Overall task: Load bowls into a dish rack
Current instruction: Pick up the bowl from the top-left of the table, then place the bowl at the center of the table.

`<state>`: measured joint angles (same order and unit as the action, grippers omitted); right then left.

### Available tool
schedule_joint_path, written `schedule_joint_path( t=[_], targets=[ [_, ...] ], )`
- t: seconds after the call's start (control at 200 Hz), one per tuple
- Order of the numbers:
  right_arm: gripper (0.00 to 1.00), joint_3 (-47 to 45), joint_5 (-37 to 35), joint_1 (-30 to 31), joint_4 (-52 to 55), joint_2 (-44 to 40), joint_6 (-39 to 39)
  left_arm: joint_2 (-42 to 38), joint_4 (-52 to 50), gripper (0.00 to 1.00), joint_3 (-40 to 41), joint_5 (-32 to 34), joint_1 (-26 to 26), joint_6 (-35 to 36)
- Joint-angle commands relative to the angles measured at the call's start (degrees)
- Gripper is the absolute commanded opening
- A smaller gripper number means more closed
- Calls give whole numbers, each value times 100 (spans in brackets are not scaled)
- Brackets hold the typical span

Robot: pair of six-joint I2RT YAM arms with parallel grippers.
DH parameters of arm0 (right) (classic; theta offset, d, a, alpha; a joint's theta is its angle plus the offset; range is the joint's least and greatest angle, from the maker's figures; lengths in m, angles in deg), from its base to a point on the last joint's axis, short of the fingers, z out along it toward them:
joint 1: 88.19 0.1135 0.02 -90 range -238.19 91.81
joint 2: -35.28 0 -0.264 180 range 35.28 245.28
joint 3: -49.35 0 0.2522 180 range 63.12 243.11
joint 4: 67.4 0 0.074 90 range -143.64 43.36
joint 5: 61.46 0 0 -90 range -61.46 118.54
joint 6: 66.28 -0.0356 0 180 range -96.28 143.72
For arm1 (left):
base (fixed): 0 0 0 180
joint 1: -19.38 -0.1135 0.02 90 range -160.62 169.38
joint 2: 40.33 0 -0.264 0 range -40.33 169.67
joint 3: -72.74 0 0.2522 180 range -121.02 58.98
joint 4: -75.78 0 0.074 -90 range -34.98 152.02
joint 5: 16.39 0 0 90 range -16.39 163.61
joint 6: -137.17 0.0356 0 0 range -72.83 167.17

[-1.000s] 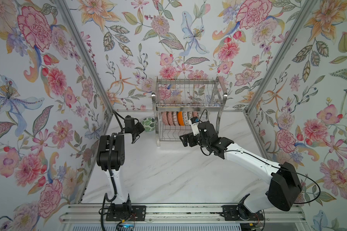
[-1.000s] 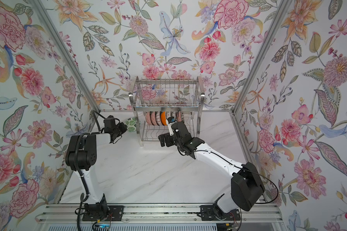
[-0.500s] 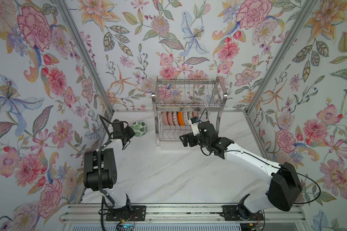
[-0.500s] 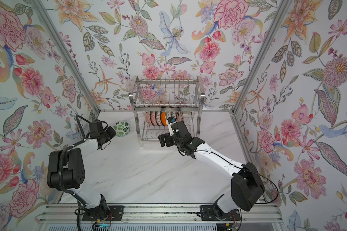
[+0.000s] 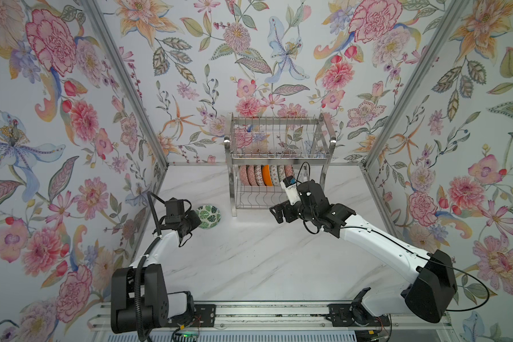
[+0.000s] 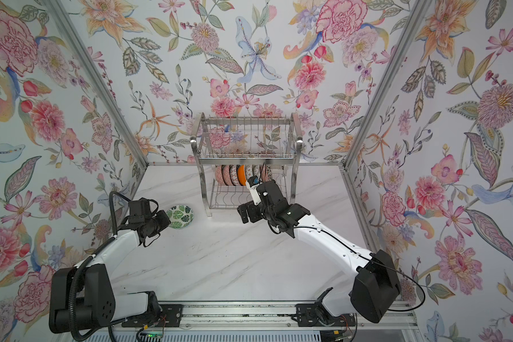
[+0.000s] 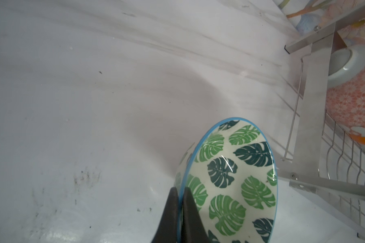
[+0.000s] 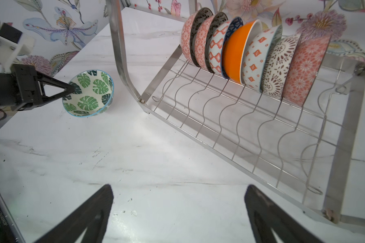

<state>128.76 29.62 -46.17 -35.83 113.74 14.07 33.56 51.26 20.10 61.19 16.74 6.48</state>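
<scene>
dish rack (image 5: 279, 160): row of bowls (image 8: 253, 61) on edge in lower tier | right gripper (image 8: 179, 189): before rack front, spread wide, empty | left gripper (image 7: 180, 190): left of rack, pinching rim of leaf bowl (image 7: 236, 178) | leaf bowl: tilted, near rack's left leg, outside rack

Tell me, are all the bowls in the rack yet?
Almost. Seven bowls already stand in a row on the lower shelf of the dish rack. The left gripper is shut on the rim of the green leaf bowl, which is tilted beside the rack and not yet in it. The right gripper is open and empty in front of the rack. That one bowl is all I can see left.
</scene>
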Motion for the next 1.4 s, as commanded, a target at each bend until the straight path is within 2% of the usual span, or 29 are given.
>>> schedule_joint_path(
  t=[0.0, 0.235, 0.34, 0.44, 0.626, 0.806, 0.991, 1.211, 1.261, 1.396],
  targets=[
    [99, -155, 32, 68, 267, -279, 209, -238, -54, 0, 63, -5, 575, 88],
    [99, -245, -291, 56, 704, -392, 32, -310, 296, 0, 153, 6, 2022, -396],
    [99, -271, -382, 19, 892, -419, -109, -160, 435, 0, -103, 168, 2649, -552],
    [99, -348, -409, -51, 1031, -519, -232, 139, 560, 0, -419, 267, 3182, -669],
    [99, -593, -443, -222, 1204, -806, -348, 1015, 1397, 0, -709, -24, 3926, -989],
    [99, -794, -387, -409, 1379, -1013, -448, 2002, 1797, 0, -1361, -61, 4316, -1093],
    [99, -965, -378, -457, 1476, -1162, -446, 2590, 1907, 0, -1916, 56, 4567, -1002],
    [99, -1072, -329, -642, 1471, -1179, -448, 2875, 1729, 0, -2211, 147, 4665, -832],
    [99, -1072, -336, -650, 1471, -1157, -445, 2888, 1669, 4, -2226, 193, 4654, -785],
    [99, -1053, -324, -651, 1454, -1093, -429, 2957, 1626, 6, -2238, 205, 4675, -732]
  ],
)
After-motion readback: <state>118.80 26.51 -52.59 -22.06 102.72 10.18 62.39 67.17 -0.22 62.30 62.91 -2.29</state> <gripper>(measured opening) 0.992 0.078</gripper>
